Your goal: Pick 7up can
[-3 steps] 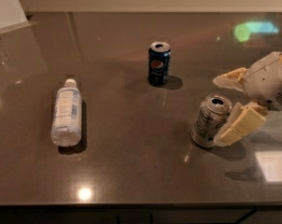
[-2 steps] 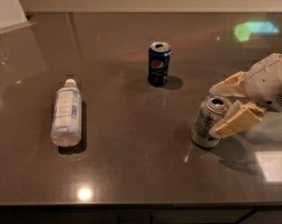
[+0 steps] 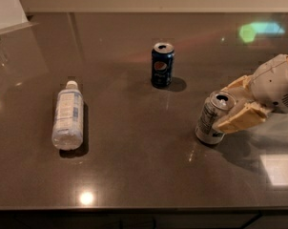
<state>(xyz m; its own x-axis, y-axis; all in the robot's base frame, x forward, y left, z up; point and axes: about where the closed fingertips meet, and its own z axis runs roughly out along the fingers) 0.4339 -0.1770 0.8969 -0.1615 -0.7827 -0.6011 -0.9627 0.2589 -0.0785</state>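
Note:
The 7up can point(image 3: 210, 123), silver-white with dark markings and a silver top, stands on the dark table point(image 3: 144, 175) at the right. My gripper point(image 3: 223, 107) reaches in from the right edge. Its cream fingers point(image 3: 239, 119) straddle the can's upper part, one behind it and one in front, and both press against it. The can's base rests on the table.
A dark blue Pepsi can point(image 3: 162, 65) stands upright behind and to the left of the 7up can. A clear plastic water bottle point(image 3: 67, 116) lies on its side at the left. The table's front edge runs along the bottom.
My gripper has stayed almost in place at the 7up can and its fingers have drawn together around it. The can has shifted slightly back.

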